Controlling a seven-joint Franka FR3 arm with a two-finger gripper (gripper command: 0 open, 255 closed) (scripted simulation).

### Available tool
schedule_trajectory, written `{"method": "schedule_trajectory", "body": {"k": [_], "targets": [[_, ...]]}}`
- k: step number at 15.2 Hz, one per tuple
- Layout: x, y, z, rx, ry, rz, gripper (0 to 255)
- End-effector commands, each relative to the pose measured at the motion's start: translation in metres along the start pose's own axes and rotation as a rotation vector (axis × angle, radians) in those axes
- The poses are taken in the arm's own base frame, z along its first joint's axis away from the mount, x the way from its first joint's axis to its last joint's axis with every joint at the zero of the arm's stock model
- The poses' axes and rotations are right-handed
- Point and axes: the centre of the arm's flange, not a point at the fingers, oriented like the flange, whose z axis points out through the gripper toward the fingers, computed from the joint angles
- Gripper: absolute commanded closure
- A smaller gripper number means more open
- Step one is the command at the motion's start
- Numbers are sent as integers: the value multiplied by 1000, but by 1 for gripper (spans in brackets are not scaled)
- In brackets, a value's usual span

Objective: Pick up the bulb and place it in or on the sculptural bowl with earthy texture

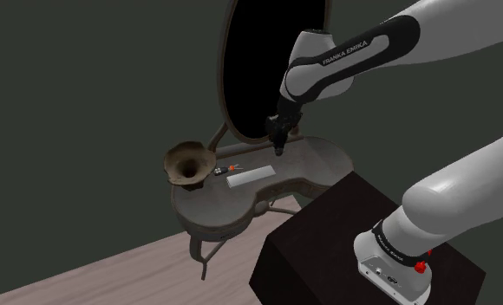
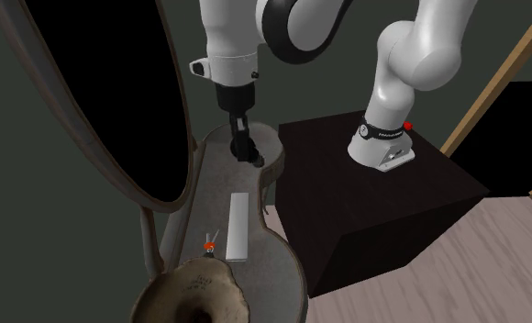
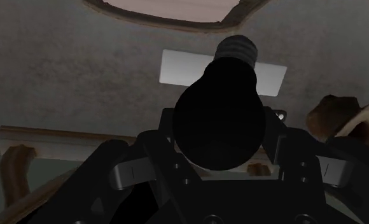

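Note:
A black bulb [image 3: 224, 108] with a grey screw cap sits clasped between my gripper's [image 3: 224, 164] fingers, cap pointing away from the hand. In the shoulder view the gripper [image 1: 279, 146] hangs low over the right end of the curvy grey table [image 1: 323, 163], shut on the bulb. The brown, rough-textured flared bowl [image 1: 189, 165] stands at the table's opposite end, also seen as the bowl [image 2: 189, 294] close to the second exterior camera and the bowl [image 3: 342, 118] beyond the bulb. The gripper [image 2: 251, 156] is well apart from it.
A flat white bar [image 1: 250, 177] lies on the table between gripper and bowl, and a small orange-and-black item [image 1: 226, 171] rests near the bowl. An oval mirror [image 1: 276, 61] with a black face stands behind the table. The dark stand [image 1: 345, 234] adjoins the table.

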Motion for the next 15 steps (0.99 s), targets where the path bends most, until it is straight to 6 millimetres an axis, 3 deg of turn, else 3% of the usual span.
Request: {"method": "schedule_trajectory", "body": {"k": [1,15], "targets": [[13,-22,2,1,1,2,255],[108,-180,16,1,1,2,255]]}}
